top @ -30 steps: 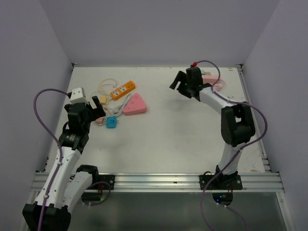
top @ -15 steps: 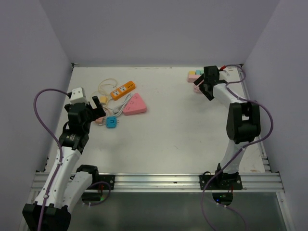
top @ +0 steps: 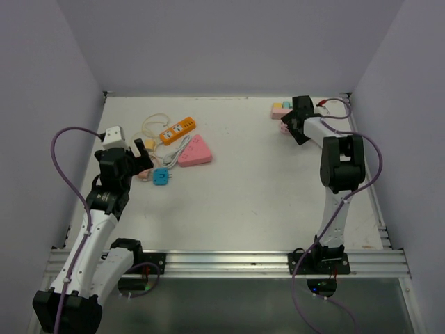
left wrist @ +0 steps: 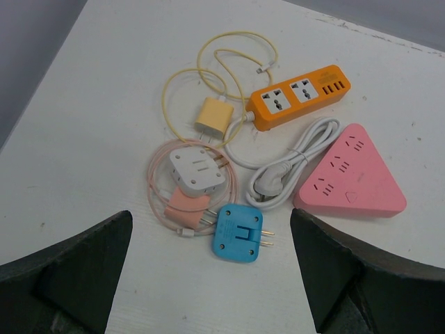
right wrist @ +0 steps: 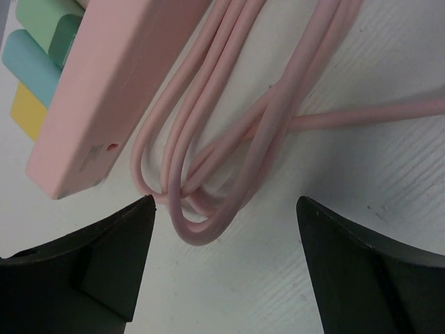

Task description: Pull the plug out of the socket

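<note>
- Two arms work the table [top: 250,188].
- The left claw [left wrist: 210,223] has its jaws wide apart and grips nothing; it hangs over the clutter at the table's 10 o'clock.
- The right claw [right wrist: 224,209] also has its jaws apart and empty. It is at about 1 o'clock, right above the coiled pink cord [right wrist: 229,139].
- There are three socket blocks. The orange power strip [left wrist: 299,96] and the pink triangular socket [left wrist: 351,174] lie at 10 o'clock. The long pink power strip [right wrist: 104,83] lies at 1 o'clock.
- Three coloured plugs [right wrist: 31,59], green, teal and yellow, sit in a row against the long pink power strip, at the 10 o'clock side of the right wrist view.
- Four loose plug pieces lie at 10 o'clock: a yellow charger [left wrist: 212,120], a white adapter [left wrist: 197,169], a salmon plug [left wrist: 186,207] and a blue adapter [left wrist: 238,232].
- One white cord [left wrist: 288,170] lies folded beside the pink triangular socket.
- The table is matt white with a metal rail at its 6 o'clock edge.
- Plain pale walls [top: 229,49] close in three sides.
</note>
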`<control>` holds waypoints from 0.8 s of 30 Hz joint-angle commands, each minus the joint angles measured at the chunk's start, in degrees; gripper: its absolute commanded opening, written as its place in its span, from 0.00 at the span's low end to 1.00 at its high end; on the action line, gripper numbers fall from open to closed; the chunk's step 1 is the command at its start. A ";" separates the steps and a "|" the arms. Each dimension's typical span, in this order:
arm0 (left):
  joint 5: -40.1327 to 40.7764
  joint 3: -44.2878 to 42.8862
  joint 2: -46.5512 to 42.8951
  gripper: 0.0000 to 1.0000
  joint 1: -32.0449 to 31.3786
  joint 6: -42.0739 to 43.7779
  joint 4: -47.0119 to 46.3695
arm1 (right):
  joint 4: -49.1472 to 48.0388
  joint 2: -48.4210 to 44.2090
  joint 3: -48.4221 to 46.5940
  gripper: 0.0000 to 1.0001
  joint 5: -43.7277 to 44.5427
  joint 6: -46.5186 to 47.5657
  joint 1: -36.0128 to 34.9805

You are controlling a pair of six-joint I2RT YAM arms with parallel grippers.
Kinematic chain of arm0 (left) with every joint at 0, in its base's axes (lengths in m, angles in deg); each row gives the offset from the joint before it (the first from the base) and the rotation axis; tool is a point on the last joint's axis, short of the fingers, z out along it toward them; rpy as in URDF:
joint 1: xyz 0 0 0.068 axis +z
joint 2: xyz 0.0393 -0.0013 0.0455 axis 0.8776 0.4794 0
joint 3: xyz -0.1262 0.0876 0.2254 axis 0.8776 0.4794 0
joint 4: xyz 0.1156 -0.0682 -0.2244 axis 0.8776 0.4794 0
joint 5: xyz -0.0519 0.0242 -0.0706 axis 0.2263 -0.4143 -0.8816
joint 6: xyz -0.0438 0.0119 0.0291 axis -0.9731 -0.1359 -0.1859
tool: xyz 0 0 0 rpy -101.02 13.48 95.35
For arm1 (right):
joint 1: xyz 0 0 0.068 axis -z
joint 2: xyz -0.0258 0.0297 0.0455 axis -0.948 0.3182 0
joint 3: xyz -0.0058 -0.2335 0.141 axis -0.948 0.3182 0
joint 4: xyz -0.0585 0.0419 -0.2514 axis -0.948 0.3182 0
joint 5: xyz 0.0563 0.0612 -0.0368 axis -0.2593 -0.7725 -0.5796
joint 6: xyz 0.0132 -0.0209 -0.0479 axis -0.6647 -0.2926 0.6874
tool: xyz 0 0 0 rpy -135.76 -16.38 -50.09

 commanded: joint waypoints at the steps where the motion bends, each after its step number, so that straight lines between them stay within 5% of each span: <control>1: 0.38 -0.26 0.29 1.00 -0.38 -0.09 -2.62 | -1.98 2.57 -3.11 0.86 0.32 -4.44 0.77; 8: 0.47 -0.35 0.73 1.00 -0.38 -0.09 -2.62 | -2.59 5.66 -4.52 0.80 -0.74 -5.94 0.86; 11: 0.56 -0.44 0.73 1.00 -0.38 -0.09 -2.62 | -2.42 6.19 -4.26 0.67 -1.09 -5.77 0.95; 21: 0.64 -0.44 0.56 1.00 -0.38 0.00 -2.71 | -2.77 3.91 0.83 0.01 -5.92 -2.61 1.04; 24: 0.73 -0.35 0.47 1.00 -0.29 0.00 -2.71 | -2.86 1.36 3.90 0.00 -8.73 0.02 1.04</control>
